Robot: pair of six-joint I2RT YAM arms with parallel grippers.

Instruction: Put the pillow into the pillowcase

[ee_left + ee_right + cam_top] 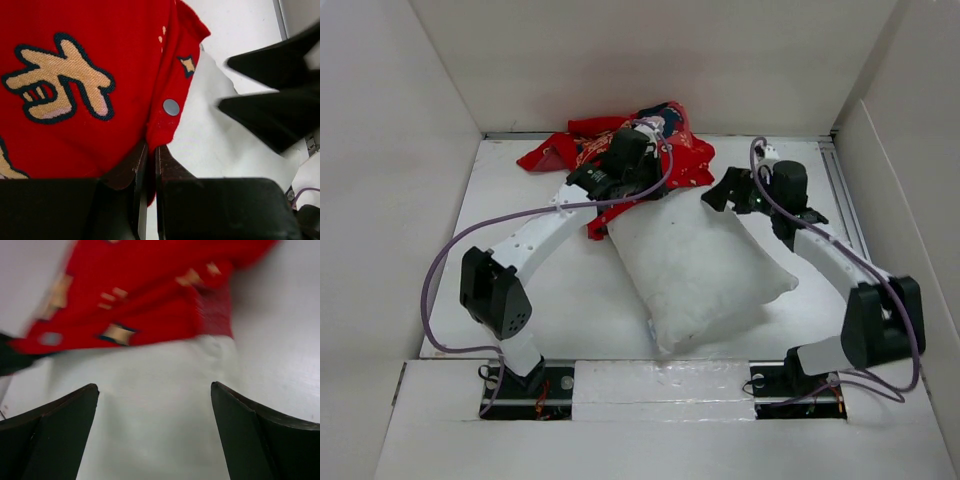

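The left tool (151, 150) is clenched on the pillowcase (90, 75) hem, beside a snap (171, 107), at the far end of the pillow (700, 270). The right tool (725, 190) is released, jaws wide, over the pillow's far right corner. The pillow slants up from the desk (570, 290), its far end meeting the bunched pillowcase; whether any of it is inside, I cannot tell. Bare desk flanks the pillow, and walls (650, 60) close in beyond.
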